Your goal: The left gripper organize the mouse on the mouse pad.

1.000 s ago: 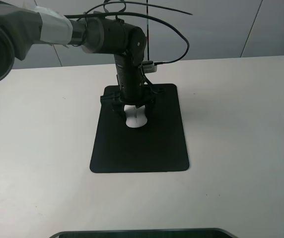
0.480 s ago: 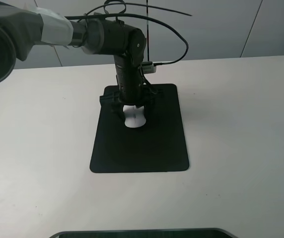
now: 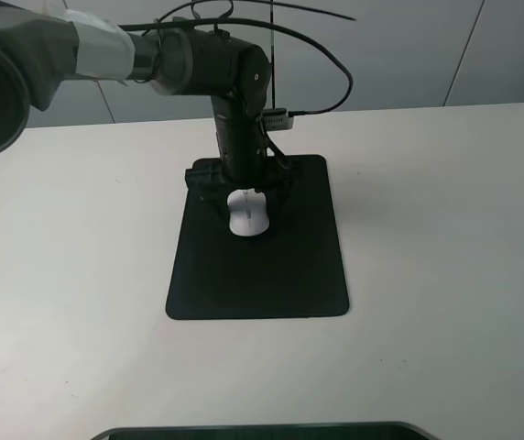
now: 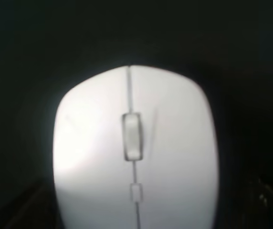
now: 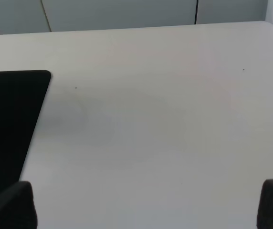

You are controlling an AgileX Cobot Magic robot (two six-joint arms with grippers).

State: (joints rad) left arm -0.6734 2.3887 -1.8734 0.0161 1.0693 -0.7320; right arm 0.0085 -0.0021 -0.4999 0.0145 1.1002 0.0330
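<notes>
The white mouse lies flat on the far half of the black mouse pad, its narrow end pointing away from the arm. Directly over it stands my left gripper, open, one black finger on each side of the mouse and apart from it. In the left wrist view the mouse fills the picture, grey scroll wheel up, black pad around it; the fingers do not show there. My right gripper is open over bare table, with a corner of the pad beside it.
The pad rests on a white table with grey wall panels behind. A dark curved object sits at the table's near edge. Black cables loop above the left arm.
My left gripper has opened and let go of the mouse, which now lies free on the pad. More of the mouse shows.
</notes>
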